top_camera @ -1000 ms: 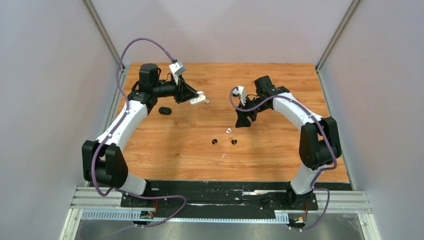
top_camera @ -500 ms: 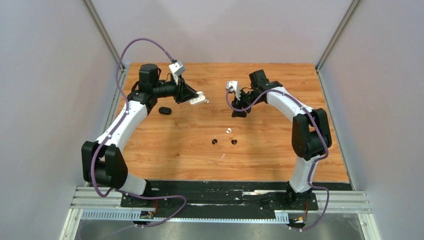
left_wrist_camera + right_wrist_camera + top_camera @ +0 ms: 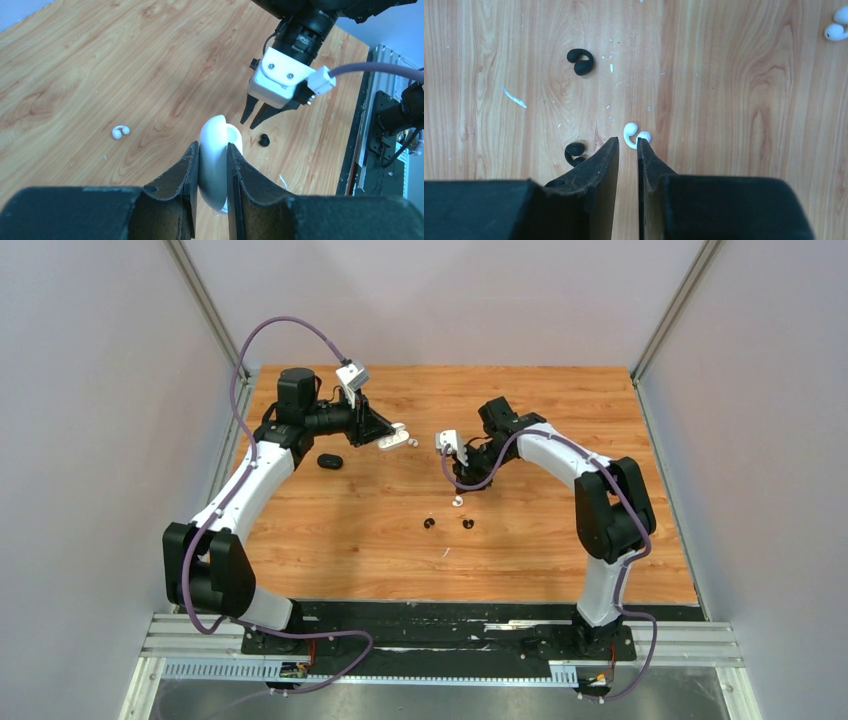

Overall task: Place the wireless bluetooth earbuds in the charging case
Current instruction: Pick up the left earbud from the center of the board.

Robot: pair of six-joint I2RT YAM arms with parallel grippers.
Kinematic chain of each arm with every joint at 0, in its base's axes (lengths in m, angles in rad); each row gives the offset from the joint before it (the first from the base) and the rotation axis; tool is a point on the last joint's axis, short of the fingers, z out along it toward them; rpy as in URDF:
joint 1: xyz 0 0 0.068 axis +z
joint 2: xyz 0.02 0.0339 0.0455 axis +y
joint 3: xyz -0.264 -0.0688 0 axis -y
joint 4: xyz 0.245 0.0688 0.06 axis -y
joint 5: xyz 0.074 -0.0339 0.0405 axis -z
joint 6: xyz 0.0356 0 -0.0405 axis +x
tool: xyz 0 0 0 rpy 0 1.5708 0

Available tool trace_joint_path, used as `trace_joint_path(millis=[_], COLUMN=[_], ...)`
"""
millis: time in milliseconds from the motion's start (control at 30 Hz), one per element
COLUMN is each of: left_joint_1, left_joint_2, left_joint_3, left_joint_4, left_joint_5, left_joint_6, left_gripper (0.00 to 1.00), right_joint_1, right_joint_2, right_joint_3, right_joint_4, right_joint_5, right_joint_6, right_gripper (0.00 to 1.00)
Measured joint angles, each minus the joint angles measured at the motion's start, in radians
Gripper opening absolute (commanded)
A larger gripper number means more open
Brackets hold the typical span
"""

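Nearest to the arm bases you see two black earbuds (image 3: 580, 61) (image 3: 574, 151) lying on the table (image 3: 560, 540), well apart from the white case (image 3: 215, 135), nearer than it and to its right. A little closer to the white case lies one white earbud (image 3: 634, 135). Your right gripper (image 3: 626, 142) points down just beside this earbud. Its jaws have only a narrow gap and hold nothing, and one fingertip is almost at the earbud. Farther on, the black case (image 3: 329, 461) rests left of the white case. Your left gripper (image 3: 212, 150) is closed firmly on both sides of the white case. The second white earbud (image 3: 120, 131) lies on the wood just beside the white case, on its right.
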Motion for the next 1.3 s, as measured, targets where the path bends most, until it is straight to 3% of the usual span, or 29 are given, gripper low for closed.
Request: trace_joint_path(millis=[500,1300], left_joint_1=[0.001,0.001], left_joint_2=[0.000,0.000], left_joint_3=[0.000,0.000], left_joint_4=[-0.007,-0.009], left_joint_5=[-0.006,-0.029], left_joint_6=[-0.008,-0.024], left_gripper=[0.00,0.00], right_joint_1=[0.019,0.055], right_joint_2=[0.001,0.065], right_joint_3=[-0.082,-0.076], right_joint_4=[-0.013,0.011], right_joint_5=[0.076,0.113], right_joint_6=[-0.291,-0.418], right_gripper=[0.27,0.30])
